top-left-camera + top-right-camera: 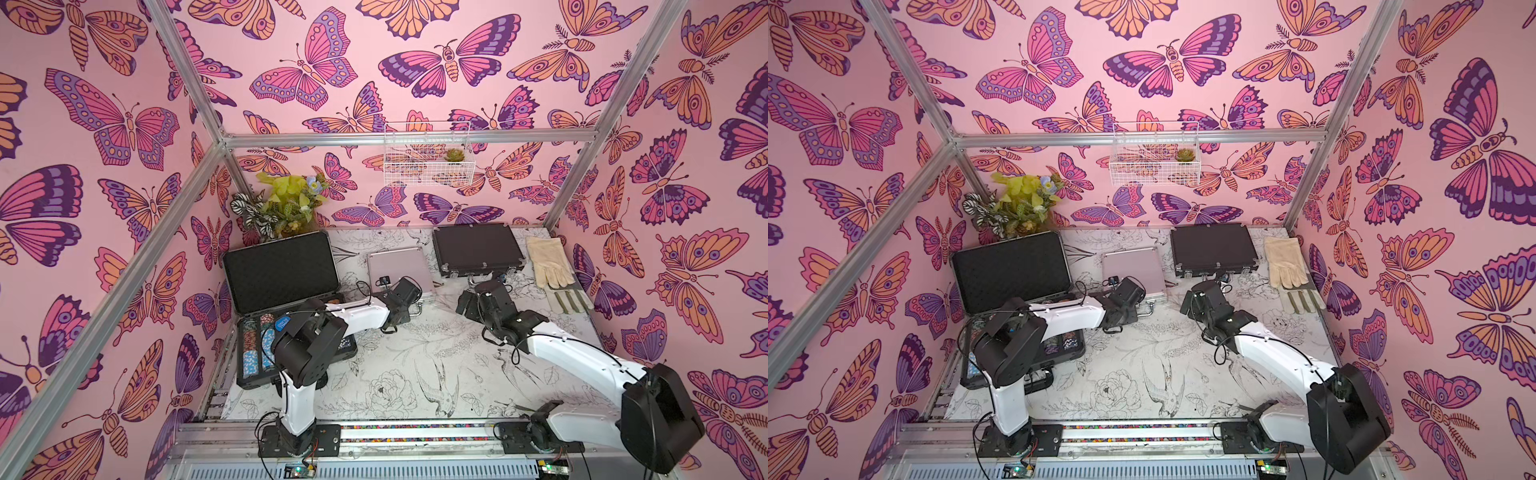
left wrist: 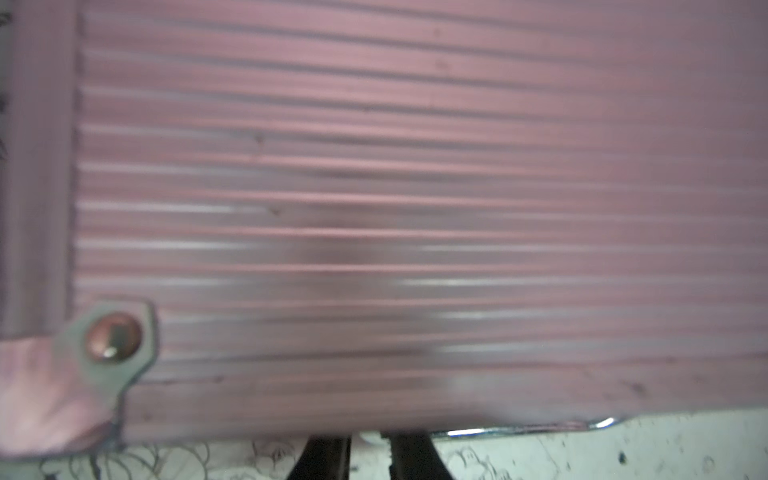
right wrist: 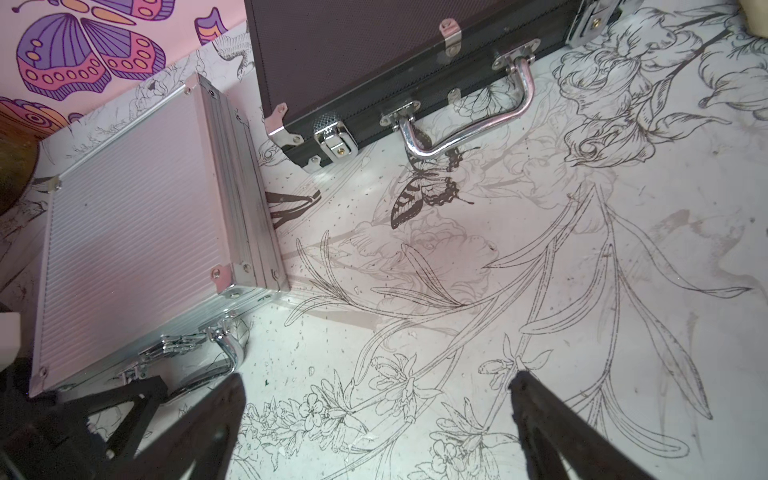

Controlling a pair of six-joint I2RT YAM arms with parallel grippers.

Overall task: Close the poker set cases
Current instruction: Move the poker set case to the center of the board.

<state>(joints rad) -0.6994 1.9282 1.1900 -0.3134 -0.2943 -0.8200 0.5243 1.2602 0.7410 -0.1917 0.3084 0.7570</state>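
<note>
The left pincer [image 2: 368, 449], nearly pressed together, should push forward against the silver aluminium case [image 2: 415, 166] edge just ahead; the right pincer [image 3: 376, 376] hangs spread.

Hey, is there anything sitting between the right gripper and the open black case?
Yes. In both top views, the left arm and the closed silver case lie between the right gripper and the open black case.
</note>
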